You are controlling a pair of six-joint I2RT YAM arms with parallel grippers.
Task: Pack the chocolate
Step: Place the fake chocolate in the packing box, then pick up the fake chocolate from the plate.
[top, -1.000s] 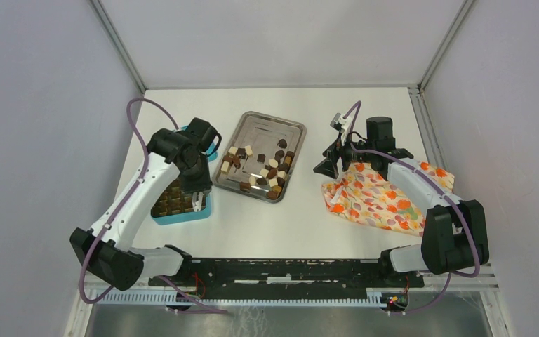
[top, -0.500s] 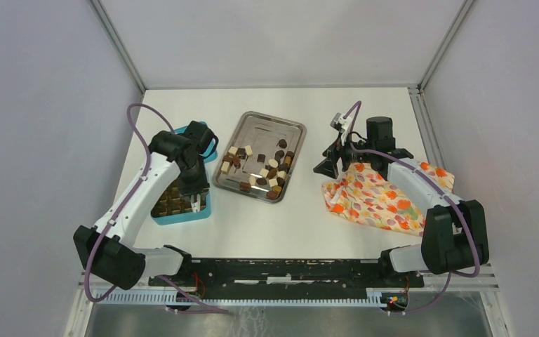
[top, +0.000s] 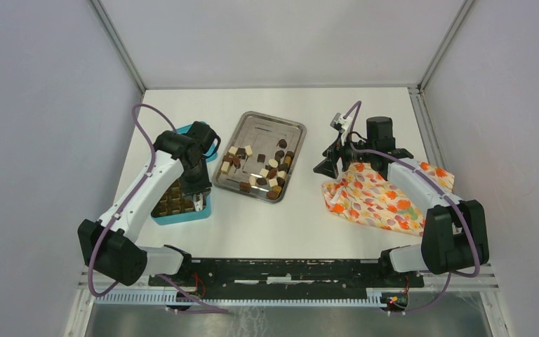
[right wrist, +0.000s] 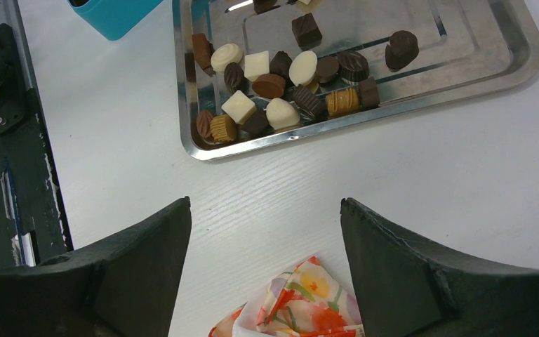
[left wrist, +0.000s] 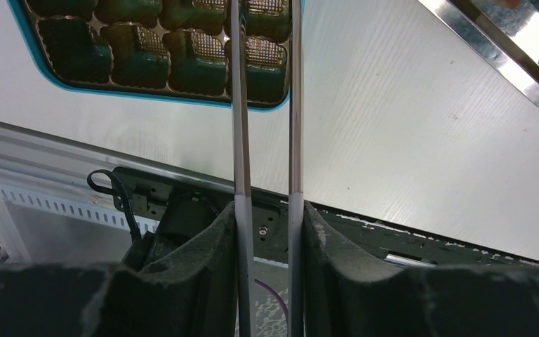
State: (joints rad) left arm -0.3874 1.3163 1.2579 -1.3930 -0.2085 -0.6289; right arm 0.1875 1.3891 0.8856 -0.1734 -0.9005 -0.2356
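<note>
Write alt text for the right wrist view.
A steel tray of dark, brown and white chocolates lies on the table ahead of the open, empty right fingers. A floral cloth corner shows between them; a teal box corner, top left.

One camera sits high up, above and behind both arms. It looks down on the whole counter (top: 365, 112), from the near edge to the far corners.

The camera on the left arm sits close behind the left claw (left wrist: 265, 28). It looks down toward the near edge and sees the black rail (left wrist: 393, 239), a corner of the blue box (left wrist: 84, 60) and a corner of the tray (left wrist: 491, 60).

The camera on the right arm looks out past the right claw (right wrist: 263, 210), low over the middle of the counter. It sees the chocolate (right wrist: 267, 84) up close and the tip of the cloth (right wrist: 302, 302).

All three views share the tray and the box.
</note>
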